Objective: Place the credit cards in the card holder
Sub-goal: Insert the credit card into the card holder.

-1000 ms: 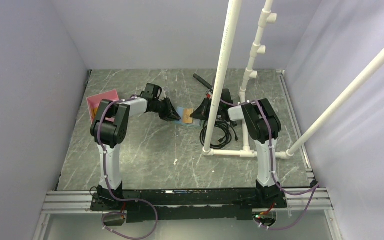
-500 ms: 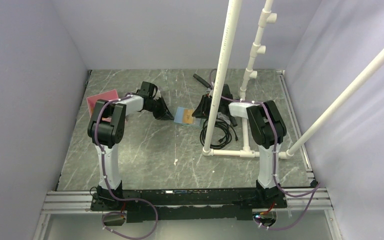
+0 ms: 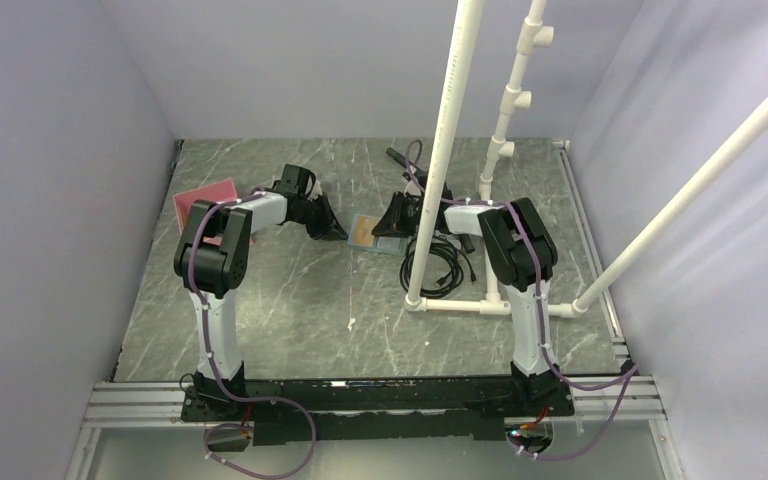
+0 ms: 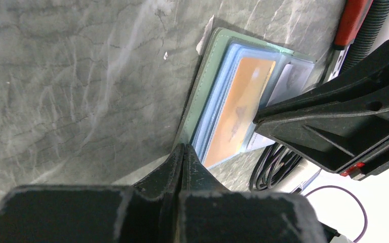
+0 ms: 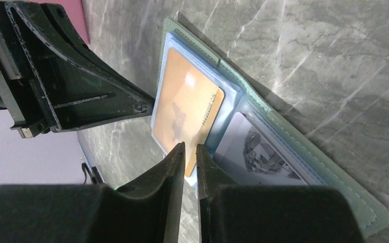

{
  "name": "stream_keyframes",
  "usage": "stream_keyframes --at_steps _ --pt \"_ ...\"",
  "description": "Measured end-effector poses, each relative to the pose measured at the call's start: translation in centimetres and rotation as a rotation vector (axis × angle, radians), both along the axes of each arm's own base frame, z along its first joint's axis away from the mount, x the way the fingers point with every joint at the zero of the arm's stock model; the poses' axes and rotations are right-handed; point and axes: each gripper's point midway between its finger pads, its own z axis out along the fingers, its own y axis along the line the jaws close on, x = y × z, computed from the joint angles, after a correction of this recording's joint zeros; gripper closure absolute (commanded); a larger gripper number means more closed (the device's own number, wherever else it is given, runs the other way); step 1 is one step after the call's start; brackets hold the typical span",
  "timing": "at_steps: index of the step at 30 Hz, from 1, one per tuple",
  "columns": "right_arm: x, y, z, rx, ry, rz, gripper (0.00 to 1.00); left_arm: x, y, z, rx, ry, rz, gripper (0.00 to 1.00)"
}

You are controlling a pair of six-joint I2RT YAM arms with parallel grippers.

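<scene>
The card holder (image 3: 368, 232) is a muted-green wallet lying open on the table between the two grippers. An orange-tan credit card (image 5: 187, 111) sits in its pale blue sleeve (image 4: 218, 109), and a white card with a grey diamond picture (image 5: 253, 152) lies beside it. My left gripper (image 4: 182, 149) is shut and empty, with its tips at the wallet's left edge. My right gripper (image 5: 190, 147) stands over the orange card's near edge. Its jaws are a narrow slit apart and nothing shows between them.
A pink tray (image 3: 205, 200) lies at the back left, behind the left arm. A white pipe frame (image 3: 450, 150) stands right of the wallet, with a coil of black cable (image 3: 445, 265) at its foot. A red and black tool (image 4: 352, 20) lies beyond the wallet.
My left gripper drew back a little to the left and shut fully. My right gripper slid left over the wallet; its jaws widened, then narrowed again.
</scene>
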Motion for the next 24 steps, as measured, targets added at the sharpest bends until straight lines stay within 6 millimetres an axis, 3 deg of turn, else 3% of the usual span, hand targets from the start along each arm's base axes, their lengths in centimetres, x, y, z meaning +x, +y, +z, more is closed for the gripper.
stream_keyframes --at_steps 7,11,14,18,24 --pt "0.2 -0.5 -0.2 -0.040 -0.019 -0.016 0.74 -0.1 0.1 0.2 0.008 -0.003 -0.004 0.78" --pt "-0.7 -1.5 0.3 -0.105 -0.049 -0.011 0.71 -0.6 0.2 0.7 0.012 0.005 -0.020 0.67" --pt "-1.3 -2.2 0.4 -0.136 -0.055 -0.005 0.72 -0.9 -0.1 1.2 -0.007 0.013 -0.027 0.65" --pt "-1.5 -2.6 0.3 -0.141 -0.057 -0.002 0.78 -1.1 -0.6 1.7 -0.029 0.011 -0.040 0.74" --pt "-1.6 -2.7 0.3 -0.128 -0.049 0.005 0.75 -1.1 -0.8 1.9 -0.011 0.004 -0.042 0.54"
